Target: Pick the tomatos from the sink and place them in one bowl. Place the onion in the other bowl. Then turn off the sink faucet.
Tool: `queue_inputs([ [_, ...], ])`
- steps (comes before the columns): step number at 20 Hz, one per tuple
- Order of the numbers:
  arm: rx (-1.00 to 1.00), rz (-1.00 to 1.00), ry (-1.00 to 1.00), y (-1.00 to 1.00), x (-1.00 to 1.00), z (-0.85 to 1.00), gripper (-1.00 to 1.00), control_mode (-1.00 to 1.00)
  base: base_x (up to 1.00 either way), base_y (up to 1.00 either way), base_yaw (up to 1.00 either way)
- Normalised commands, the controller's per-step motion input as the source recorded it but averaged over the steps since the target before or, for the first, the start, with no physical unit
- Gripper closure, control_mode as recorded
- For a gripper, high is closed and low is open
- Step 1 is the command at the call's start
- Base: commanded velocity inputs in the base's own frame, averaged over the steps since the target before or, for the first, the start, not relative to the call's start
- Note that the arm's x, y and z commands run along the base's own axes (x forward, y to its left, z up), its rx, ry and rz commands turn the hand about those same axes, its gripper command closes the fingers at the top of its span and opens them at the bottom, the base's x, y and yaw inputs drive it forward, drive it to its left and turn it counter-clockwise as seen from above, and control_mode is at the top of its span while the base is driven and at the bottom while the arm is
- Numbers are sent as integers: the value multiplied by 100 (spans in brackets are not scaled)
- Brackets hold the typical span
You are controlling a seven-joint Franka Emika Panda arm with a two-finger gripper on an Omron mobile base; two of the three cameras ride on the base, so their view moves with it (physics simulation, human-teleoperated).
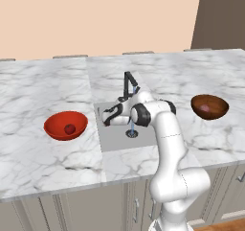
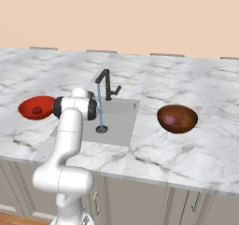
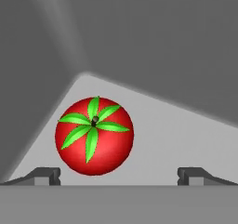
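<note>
A bright red tomato [image 3: 94, 135] with a green top lies on the grey floor of the sink [image 1: 119, 140] in a corner, just ahead of my gripper [image 3: 119, 175]. The gripper is open, its fingertips [image 3: 46, 175] wide apart, the tomato nearer the left one. From the left base view the gripper [image 1: 106, 121] hangs low over the sink's left side. A darker tomato [image 1: 70, 128] rests in the red bowl [image 1: 53, 131]. The pinkish onion [image 1: 205, 108] sits in the brown bowl [image 1: 219, 108]. Water runs from the black faucet [image 1: 128, 86] down to the drain.
White marble counter [image 1: 43, 86] surrounds the sink, with a beige wall behind. The red bowl [image 2: 27, 108] stands left of the sink [image 2: 119, 121] and the brown bowl [image 2: 186, 119] right of it. The blue water stream [image 2: 99, 108] falls beside my forearm.
</note>
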Motion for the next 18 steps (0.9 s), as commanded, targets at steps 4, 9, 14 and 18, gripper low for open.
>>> queue_inputs([
  [4, 0, 0, 0, 25, 21, -4, -100, -100, 0, 0, 0],
  [9, 0, 1, 0, 30, 19, -8, -100, -100, 0, 0, 0],
  [14, 0, 6, 0, 45, 5, -17, -100, -100, 0, 0, 0],
  [18, 0, 12, 0, 57, 3, -18, -100, -100, 0, 0, 0],
])
